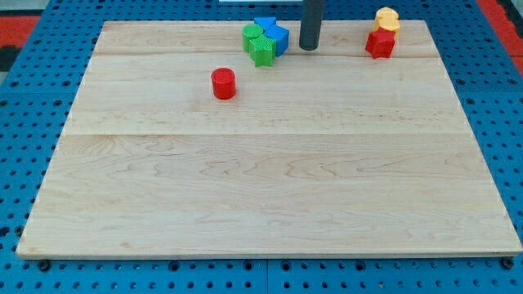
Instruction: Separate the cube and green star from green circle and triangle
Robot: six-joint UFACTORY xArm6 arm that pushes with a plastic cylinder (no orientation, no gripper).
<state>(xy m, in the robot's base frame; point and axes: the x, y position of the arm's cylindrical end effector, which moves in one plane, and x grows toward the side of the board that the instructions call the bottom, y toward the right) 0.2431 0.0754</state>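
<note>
A tight cluster sits at the view's top centre of the wooden board (261,180). In it, a green circle (251,34) is at the left and a green star (262,51) just below it. A blue cube (280,38) is at the right and a blue triangle (263,23) is at the top. All of them touch or nearly touch. My tip (307,47) is on the board just to the right of the blue cube, a small gap apart from it.
A red cylinder (223,83) stands alone below and left of the cluster. A red star (379,44) with a yellow block (386,19) right above it sits near the board's top right edge.
</note>
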